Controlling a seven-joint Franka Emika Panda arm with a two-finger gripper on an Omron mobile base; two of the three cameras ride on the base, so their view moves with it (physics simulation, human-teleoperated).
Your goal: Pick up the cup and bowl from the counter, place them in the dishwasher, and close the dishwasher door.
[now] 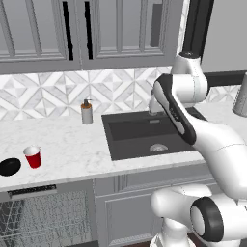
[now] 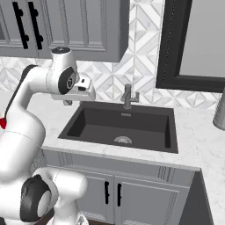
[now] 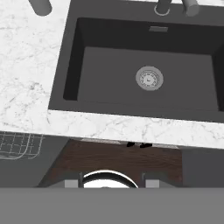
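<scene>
Hand view looks straight down on the sink (image 3: 144,78), so the gripper (image 2: 68,102) hangs above the basin's left part, carrying nothing; whether its fingers stand apart or together cannot be told from any view. Outward from there, the grey soap dispenser (image 1: 87,112) stands near the counter's (image 1: 67,144) back edge, just left of the sink. The cup (image 1: 33,157) stands upright close to the front edge, well to the left of the sink, with the bowl (image 1: 9,166) just beside it on its left, apart from it. Directly below both, the dishwasher (image 1: 46,219) shows its wire racks, so the door appears already lowered.

The step in hand looks like the reach for the cup. The arm would need to swing well left across the counter, keeping high enough to pass the dispenser, then descend with fingers spread over the cup's rim. Approaching from the sink side should spare the bowl a knock. A tapered cup can slip upward, so a low grip seems wiser.
</scene>
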